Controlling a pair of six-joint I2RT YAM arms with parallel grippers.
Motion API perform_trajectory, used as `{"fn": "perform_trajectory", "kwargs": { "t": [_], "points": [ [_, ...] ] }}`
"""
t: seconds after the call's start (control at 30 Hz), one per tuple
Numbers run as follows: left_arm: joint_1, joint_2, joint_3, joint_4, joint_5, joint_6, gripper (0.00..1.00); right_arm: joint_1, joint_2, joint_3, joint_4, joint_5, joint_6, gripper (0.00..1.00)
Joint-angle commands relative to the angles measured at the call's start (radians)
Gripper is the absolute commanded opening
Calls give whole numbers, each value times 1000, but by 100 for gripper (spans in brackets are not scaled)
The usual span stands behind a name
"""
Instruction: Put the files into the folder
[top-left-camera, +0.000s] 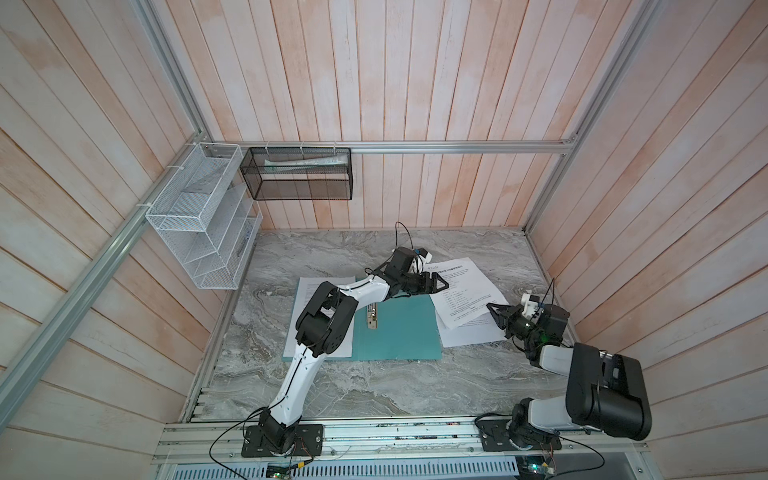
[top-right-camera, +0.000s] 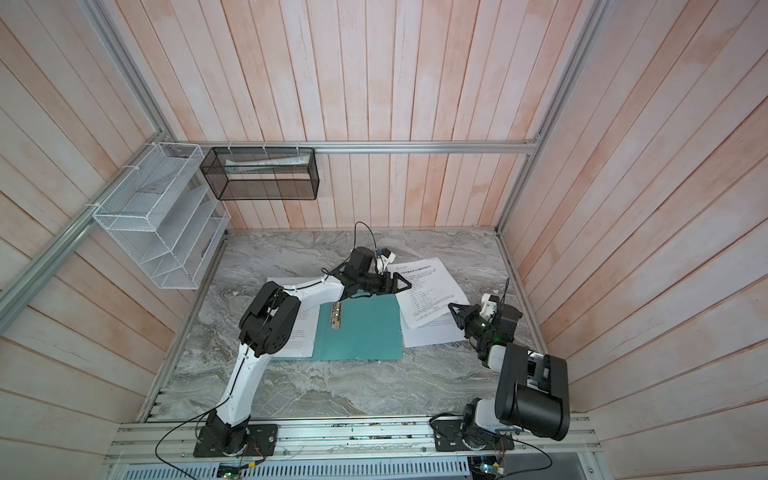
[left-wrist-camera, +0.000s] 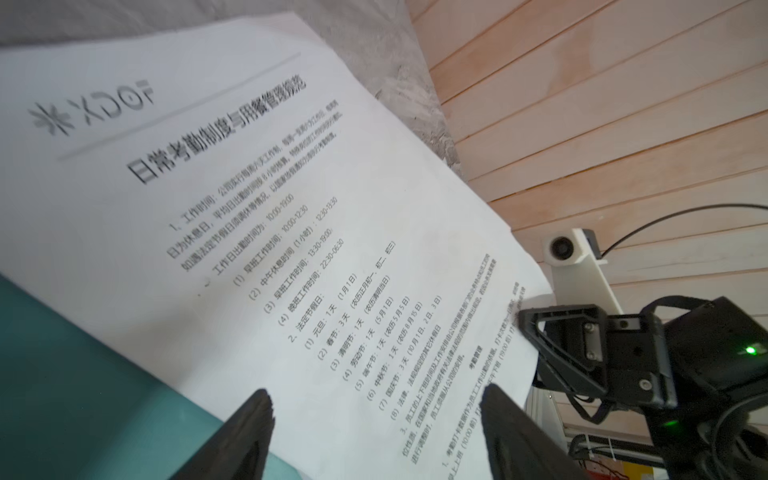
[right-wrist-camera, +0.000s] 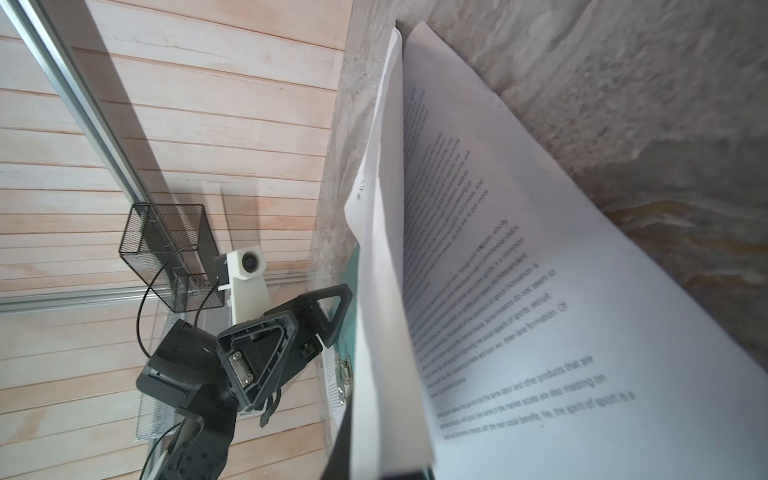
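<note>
The teal folder lies open and flat mid-table, its metal clip at the spine. One file with a heading lies tilted at the folder's right edge, over another file. My right gripper is shut on the headed file's right edge, which is raised off the lower sheet. The left gripper hovers open over that file's left part, nothing between its fingers. A third file lies on the folder's left half, partly under my left arm.
A white wire rack hangs on the left wall. On the back wall a black mesh basket holds rolled papers. Wooden walls close the table on three sides, and an aluminium rail runs along the front.
</note>
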Motion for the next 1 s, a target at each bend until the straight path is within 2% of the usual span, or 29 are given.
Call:
{"fn": "perform_trajectory", "kwargs": {
  "t": [0.0,0.17,0.23,0.33,0.43,0.57,0.73,0.83,0.9,0.97],
  "points": [
    [9,-108,20,-26,-25,19,82,15,-50,22,36,-27,109,0],
    [18,-245,-101,8,-64,-2,82,58,-140,11,85,13,265,0],
    [22,-305,-176,38,-76,-13,82,100,-175,-2,116,43,345,0],
    [35,-390,-304,66,-106,-19,82,196,-233,-13,76,119,373,0],
    [55,-463,-429,89,-127,-24,82,334,-327,-57,-35,293,389,0],
    [86,-549,-575,114,-154,-28,82,586,-449,-100,-231,658,416,0],
    [127,-621,-685,126,-171,-28,82,857,-497,-52,-493,1084,518,0],
    [145,-648,-726,129,-181,-25,82,959,-451,17,-630,1195,587,0],
    [153,-663,-750,135,-185,-27,82,986,-393,65,-692,1196,621,0],
    [157,-676,-769,140,-191,-29,82,1008,-324,74,-636,1160,619,0]
  ]
}}
